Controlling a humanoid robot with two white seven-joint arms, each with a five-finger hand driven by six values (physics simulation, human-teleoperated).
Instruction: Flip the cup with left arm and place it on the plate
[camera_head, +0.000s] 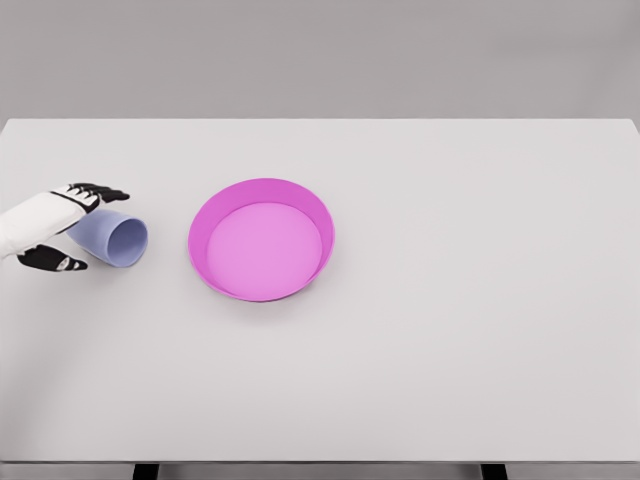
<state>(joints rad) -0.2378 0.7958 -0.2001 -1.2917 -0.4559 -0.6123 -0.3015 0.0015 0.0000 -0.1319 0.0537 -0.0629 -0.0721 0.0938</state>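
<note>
A pale blue cup (115, 238) lies tipped on its side at the table's left, its open mouth facing right and toward me. My left hand (72, 228) comes in from the left edge and wraps the cup's base end, dark fingers (100, 191) above it and the thumb (55, 262) below. A magenta plate (261, 240) with a raised rim sits just right of the cup, apart from it and holding nothing. The right arm does not show.
The white table (450, 300) spreads wide to the right and front of the plate. Its far edge meets a grey wall, and its front edge runs along the bottom of the picture.
</note>
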